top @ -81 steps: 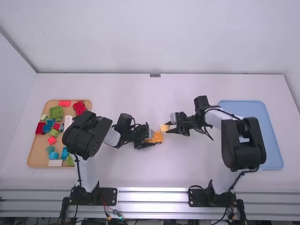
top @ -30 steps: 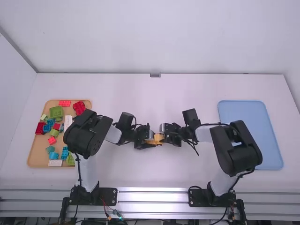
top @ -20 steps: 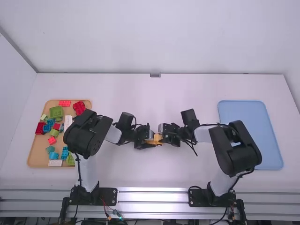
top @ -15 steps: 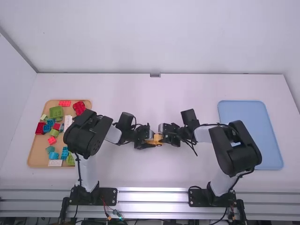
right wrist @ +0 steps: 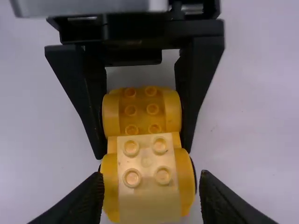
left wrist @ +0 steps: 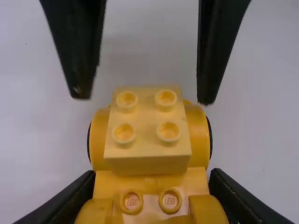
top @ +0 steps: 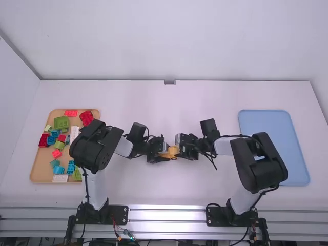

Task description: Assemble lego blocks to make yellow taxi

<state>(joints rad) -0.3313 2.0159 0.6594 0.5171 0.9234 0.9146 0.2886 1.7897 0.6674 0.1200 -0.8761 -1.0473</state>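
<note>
My left gripper (top: pixel 166 151) is near the middle of the table, shut on the orange-yellow car base (top: pixel 172 152); my right gripper (top: pixel 179 147) faces it from the right. In the left wrist view a pale yellow block (left wrist: pixel 147 126) with studs sits on the end of the car base (left wrist: pixel 198 135), across its wheels. Beyond it the right gripper (left wrist: pixel 145 93) stands open, its fingers apart from the block. In the right wrist view the left gripper (right wrist: pixel 142 151) clasps the car base (right wrist: pixel 142 109) from both sides, and the pale block (right wrist: pixel 148 186) lies between the right gripper's (right wrist: pixel 152 193) spread fingers.
An orange-tan tray (top: pixel 38 171) at the left holds several red, green, blue and white blocks. A blue tray (top: pixel 300 154) lies at the far right, partly behind the right arm.
Since the earliest frame, the right gripper has come left to the car base and let go of the pale block, now seated there. Lately it has shifted slightly right. The left arm has stayed still.
</note>
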